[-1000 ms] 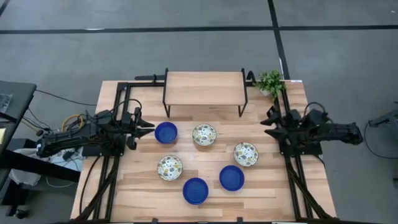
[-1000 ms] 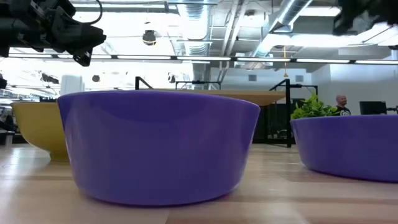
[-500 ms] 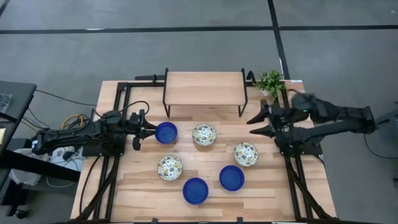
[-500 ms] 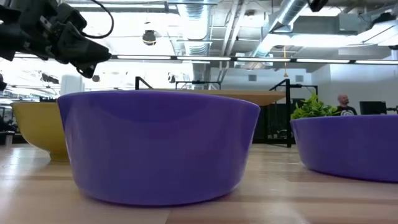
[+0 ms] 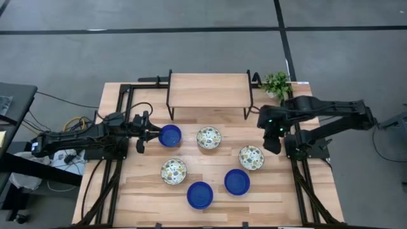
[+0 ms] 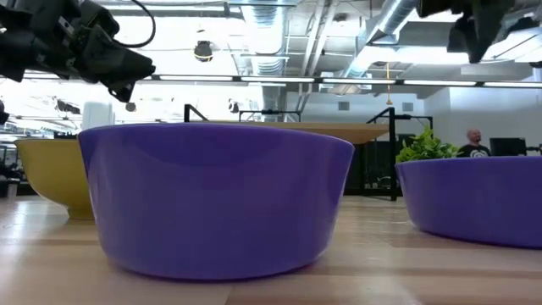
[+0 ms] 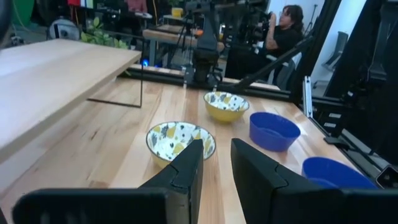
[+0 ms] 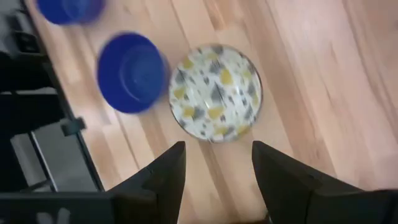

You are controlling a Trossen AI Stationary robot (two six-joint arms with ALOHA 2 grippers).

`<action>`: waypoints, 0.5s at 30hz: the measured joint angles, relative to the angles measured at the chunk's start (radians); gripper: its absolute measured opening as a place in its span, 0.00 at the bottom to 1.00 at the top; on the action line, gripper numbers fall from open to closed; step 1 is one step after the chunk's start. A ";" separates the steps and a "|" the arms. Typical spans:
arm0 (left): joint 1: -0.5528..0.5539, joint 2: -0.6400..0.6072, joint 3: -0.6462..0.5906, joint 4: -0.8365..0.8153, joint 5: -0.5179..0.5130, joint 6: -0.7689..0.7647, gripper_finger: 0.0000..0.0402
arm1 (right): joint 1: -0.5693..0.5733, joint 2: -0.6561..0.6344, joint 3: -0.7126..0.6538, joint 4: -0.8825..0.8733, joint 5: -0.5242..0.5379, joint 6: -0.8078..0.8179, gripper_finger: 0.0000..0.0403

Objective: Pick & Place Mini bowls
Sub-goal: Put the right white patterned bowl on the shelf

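Barely started from where I sit: all six bowls sit loose on the desk (image 5: 280,191), my left tool (image 5: 152,131) narrowly open and empty at 9 o'clock of a blue bowl (image 5: 170,135), my right tool (image 5: 271,145) partly open and empty near a speckled bowl (image 5: 251,157).

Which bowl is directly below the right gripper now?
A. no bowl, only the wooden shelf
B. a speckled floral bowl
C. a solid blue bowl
B: the right wrist view shows the speckled floral bowl between the open fingers of the right gripper.
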 joint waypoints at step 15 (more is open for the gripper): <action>0.000 0.000 0.000 0.017 0.000 0.000 0.20 | 0.000 0.143 0.000 0.056 0.002 0.008 0.44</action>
